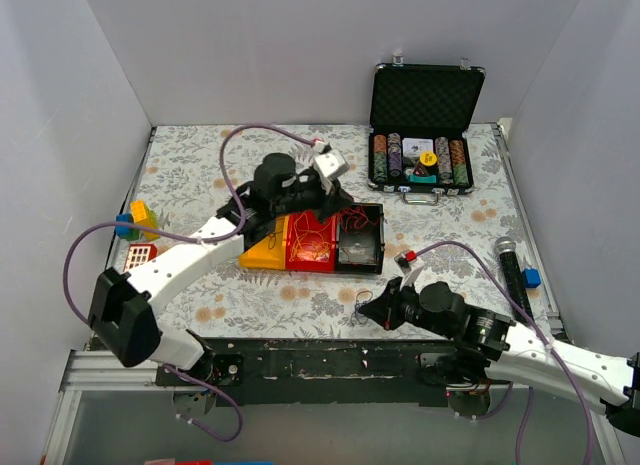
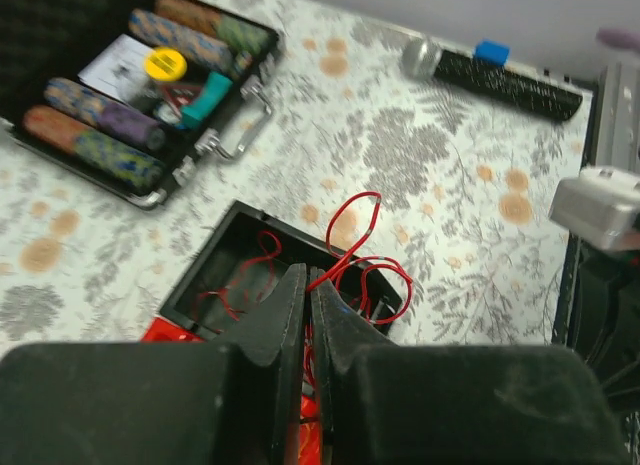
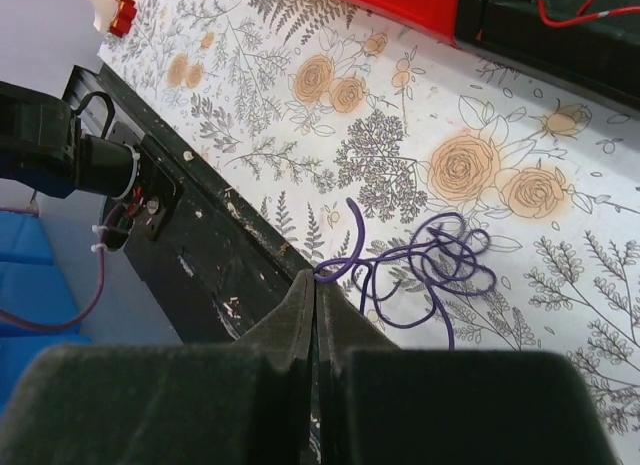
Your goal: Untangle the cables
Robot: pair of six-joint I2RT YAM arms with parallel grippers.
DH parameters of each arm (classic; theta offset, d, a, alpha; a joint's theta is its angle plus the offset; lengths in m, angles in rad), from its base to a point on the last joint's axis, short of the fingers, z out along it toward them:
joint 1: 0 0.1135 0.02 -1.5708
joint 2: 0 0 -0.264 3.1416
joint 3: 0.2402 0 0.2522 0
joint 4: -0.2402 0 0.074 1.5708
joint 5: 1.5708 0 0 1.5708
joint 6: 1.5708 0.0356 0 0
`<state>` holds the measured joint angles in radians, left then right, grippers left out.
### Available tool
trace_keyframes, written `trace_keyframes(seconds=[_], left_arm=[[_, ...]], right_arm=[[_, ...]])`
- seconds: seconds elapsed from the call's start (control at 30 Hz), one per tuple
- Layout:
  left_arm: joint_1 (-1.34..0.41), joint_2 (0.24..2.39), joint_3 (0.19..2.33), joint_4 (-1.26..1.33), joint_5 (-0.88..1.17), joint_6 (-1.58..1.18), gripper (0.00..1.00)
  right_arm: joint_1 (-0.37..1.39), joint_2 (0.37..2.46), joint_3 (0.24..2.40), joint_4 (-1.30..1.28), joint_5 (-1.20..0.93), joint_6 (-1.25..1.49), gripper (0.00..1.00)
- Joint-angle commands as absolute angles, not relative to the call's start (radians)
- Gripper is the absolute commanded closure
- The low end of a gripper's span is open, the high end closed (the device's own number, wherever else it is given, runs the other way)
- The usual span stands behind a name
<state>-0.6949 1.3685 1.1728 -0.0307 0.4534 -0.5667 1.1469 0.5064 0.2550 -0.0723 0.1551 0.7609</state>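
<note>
The table (image 1: pixel 300 285), spread with a floral cloth, fills the scene. At its far right an open chip case (image 1: pixel 425 105) lies with its lid standing up and rows of chips in the near half. In the middle sits a tray (image 1: pixel 262 253) with a yellow section on the left, a red one in the centre and a black one on the right. A dark microphone (image 1: pixel 511 270) lies near the right edge, and toy blocks (image 1: pixel 140 220) sit by the left edge.

The left gripper (image 2: pixel 308 275) hangs over the tray, its fingers pressed almost together; a red wire (image 2: pixel 368 210) runs out from their tips and loops over the far rim of the black section, with more red strands lying inside it. The right gripper (image 3: pixel 316 283) is low at the near edge of the table, right of centre, its fingers closed on one end of a purple wire (image 3: pixel 440 255), whose loose coil hangs in the air just beyond the tips, apart from the tray.
</note>
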Motion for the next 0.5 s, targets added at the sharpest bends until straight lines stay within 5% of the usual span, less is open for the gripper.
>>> trace_keyframes(seconds=[0.0,0.23,0.3,0.47], left_arm=[[-0.756,1.437,1.184,-0.067,0.437,-0.497,0.98],[-0.799,1.629,1.232,-0.064,0.318,-0.457,0.98],[-0.816,1.675,1.247,-0.066,0.246,-0.448,0.85],[-0.85,1.752,1.299,-0.081,0.132,-0.456,0.78]], right_arm=[[1.152,0.437,0.238,-0.146,0.187,0.791,0.99],[1.152,0.373,0.23,-0.186,0.198,0.804,0.99],[1.152,0.379,0.233,-0.176,0.189,0.798,0.99],[1.152,0.397,0.236,-0.144,0.178,0.788,0.99]])
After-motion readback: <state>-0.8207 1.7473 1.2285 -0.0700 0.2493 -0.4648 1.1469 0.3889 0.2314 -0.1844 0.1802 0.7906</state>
